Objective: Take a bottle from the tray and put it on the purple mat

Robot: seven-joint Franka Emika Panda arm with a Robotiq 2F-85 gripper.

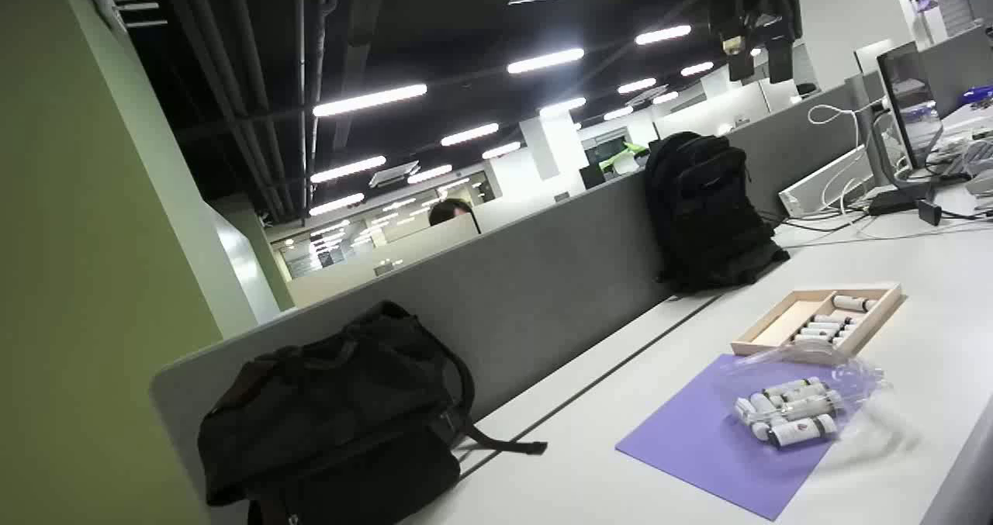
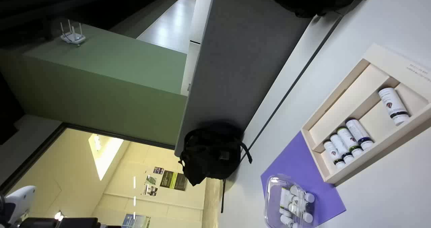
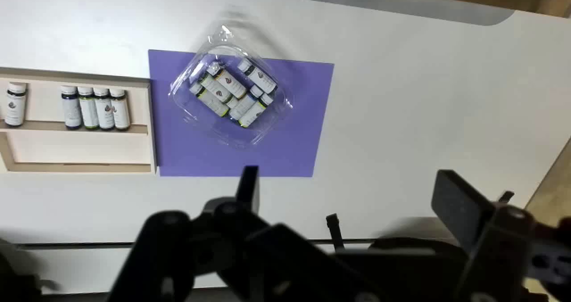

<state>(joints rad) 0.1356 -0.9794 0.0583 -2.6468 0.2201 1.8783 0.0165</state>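
Observation:
The light-wood tray (image 3: 80,146) lies at the left in the wrist view; it also shows in both exterior views (image 1: 879,325) (image 2: 355,110). One compartment holds a lone white-labelled bottle (image 3: 16,104) (image 2: 393,104) and a row of several bottles (image 3: 102,109) (image 2: 348,138). The other compartment is bare. The purple mat (image 3: 290,150) (image 1: 690,432) (image 2: 323,191) lies against the tray's short end. A clear plastic container with several bottles (image 3: 232,84) sits on it. My gripper (image 3: 349,171) is wide open and empty, high above the table in an exterior view (image 1: 760,63).
The clear container (image 3: 196,108) overhangs one mat edge. A black bag (image 1: 333,409) and a black backpack (image 1: 706,207) stand against the grey partition (image 1: 543,253). A monitor (image 1: 909,102) and cables are further along the desk. A bag strap (image 3: 335,233) shows between the fingers, below.

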